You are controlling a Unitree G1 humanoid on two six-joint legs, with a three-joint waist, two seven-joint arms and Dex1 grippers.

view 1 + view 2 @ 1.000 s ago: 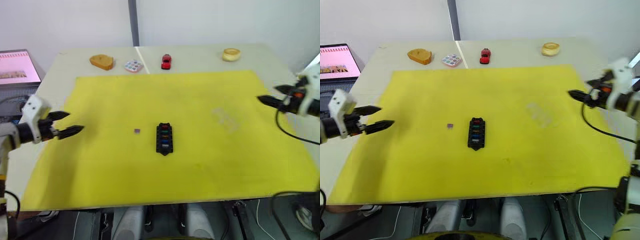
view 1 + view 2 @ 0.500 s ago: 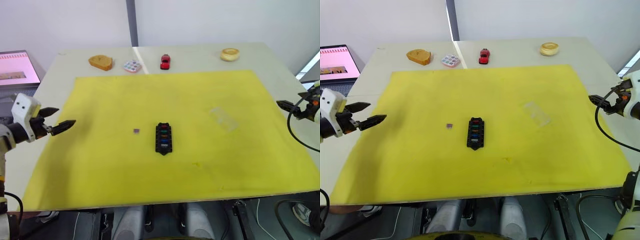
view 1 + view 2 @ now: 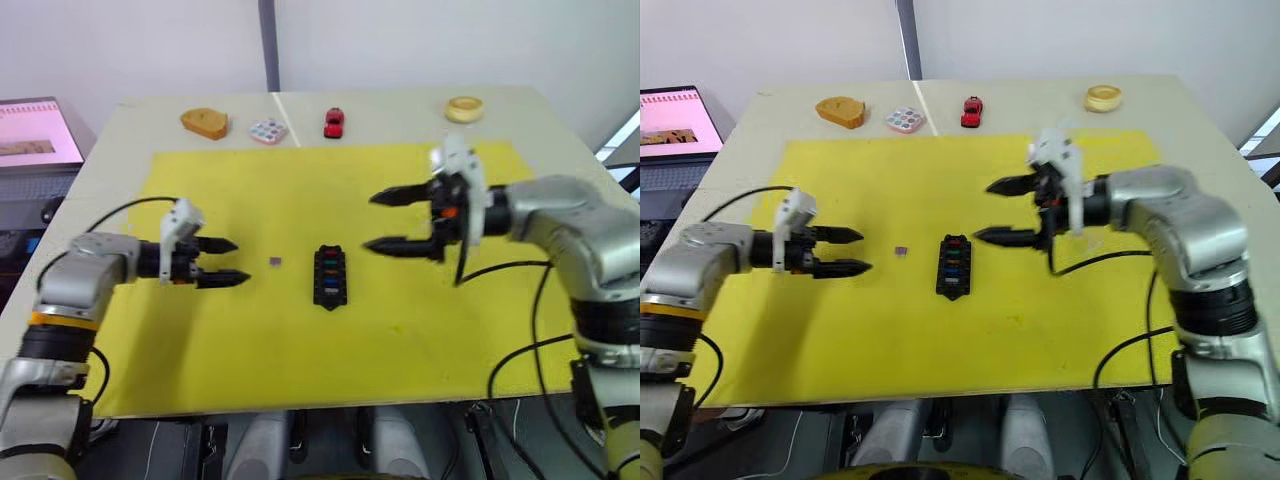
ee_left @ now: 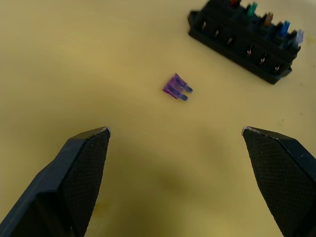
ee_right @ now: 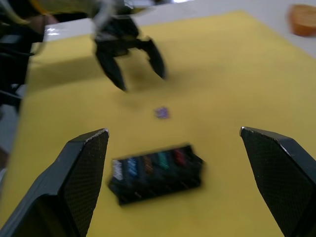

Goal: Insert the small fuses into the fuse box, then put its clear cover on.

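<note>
Black and slotted, the fuse box (image 3: 329, 277) lies near the middle of the yellow mat (image 3: 300, 400), five coloured fuses (image 4: 267, 19) seated in one row. Just to its left, a purple fuse (image 3: 274, 262) lies loose on the mat (prongs toward the lower right in the left wrist view). The left gripper (image 3: 226, 262) hovers left of that fuse, fingers apart, empty, tips pointing at it, a short gap between. The right gripper (image 3: 385, 221) hangs right of the box and a little beyond it, fingers spread wide, holding nothing. Farther back, off the mat, a red toy car (image 3: 333, 122) sits on the table (image 3: 390, 105).
</note>
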